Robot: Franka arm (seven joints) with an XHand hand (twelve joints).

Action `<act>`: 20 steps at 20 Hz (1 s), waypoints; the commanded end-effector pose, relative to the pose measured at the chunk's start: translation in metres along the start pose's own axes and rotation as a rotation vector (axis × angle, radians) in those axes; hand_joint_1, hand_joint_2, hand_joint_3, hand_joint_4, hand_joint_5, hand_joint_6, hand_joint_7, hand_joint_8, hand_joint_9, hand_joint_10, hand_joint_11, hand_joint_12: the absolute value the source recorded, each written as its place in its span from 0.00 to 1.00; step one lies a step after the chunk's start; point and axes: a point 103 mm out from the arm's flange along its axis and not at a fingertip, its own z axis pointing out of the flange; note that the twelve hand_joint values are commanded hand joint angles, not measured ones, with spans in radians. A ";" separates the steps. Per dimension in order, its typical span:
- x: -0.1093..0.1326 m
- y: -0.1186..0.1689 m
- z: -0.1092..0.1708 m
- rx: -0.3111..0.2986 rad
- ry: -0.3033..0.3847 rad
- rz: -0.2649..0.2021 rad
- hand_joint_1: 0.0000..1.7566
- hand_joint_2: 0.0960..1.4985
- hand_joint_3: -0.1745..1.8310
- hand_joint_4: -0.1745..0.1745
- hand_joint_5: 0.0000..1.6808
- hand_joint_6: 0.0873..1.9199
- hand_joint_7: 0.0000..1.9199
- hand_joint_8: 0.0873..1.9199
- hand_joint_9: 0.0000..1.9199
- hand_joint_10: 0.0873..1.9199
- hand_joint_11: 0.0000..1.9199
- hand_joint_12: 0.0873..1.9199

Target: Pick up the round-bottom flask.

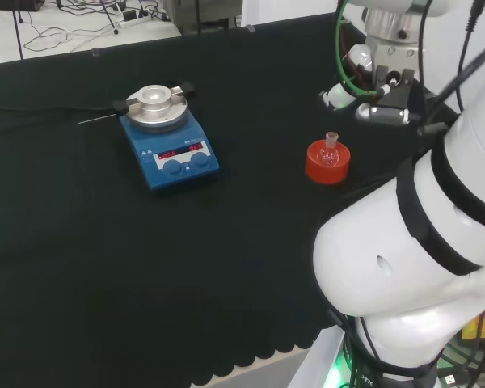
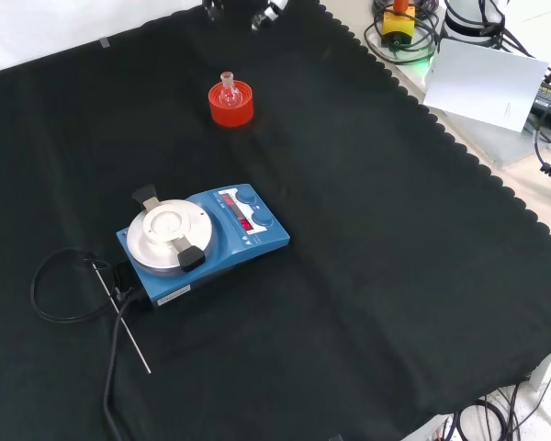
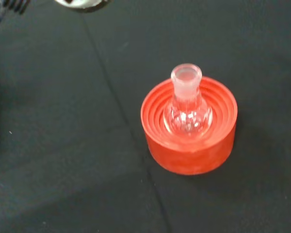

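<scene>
A small clear round-bottom flask [image 1: 331, 150] [image 2: 227, 88] [image 3: 188, 110] stands upright, neck up, in a red ribbed ring stand [image 1: 326, 168] [image 2: 231, 108] [image 3: 189, 150] on the black cloth. In the head view the hand [image 1: 343, 95] hangs above the flask and a little behind it, apart from it. The front view has a bit of the hand [image 2: 266, 13] at the top edge, beyond the stand. The wrist view looks down on the flask's open mouth from close by. Nothing touches the flask.
A blue hotplate stirrer [image 1: 171, 149] [image 2: 207, 237] with a round metal top stands left of the stand in the head view. Its black cable [image 2: 62, 287] and a thin rod [image 2: 121, 317] lie beside it. The cloth's scalloped edge [image 2: 413, 101] runs along the right.
</scene>
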 end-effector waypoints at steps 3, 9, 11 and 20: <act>0.002 0.022 0.039 0.017 -0.015 0.019 0.46 0.45 0.38 0.36 0.33 0.19 0.14 0.33 0.24 0.34 0.05 0.72; -0.007 0.032 0.058 0.042 -0.003 0.036 0.46 0.44 0.38 0.36 0.32 0.19 0.14 0.33 0.23 0.34 0.05 0.72; -0.011 0.035 0.063 0.043 -0.002 0.037 0.46 0.44 0.38 0.36 0.32 0.19 0.14 0.33 0.23 0.34 0.05 0.72; 0.002 0.037 0.072 0.038 -0.020 0.034 0.47 0.43 0.38 0.36 0.32 0.20 0.14 0.33 0.23 0.34 0.05 0.72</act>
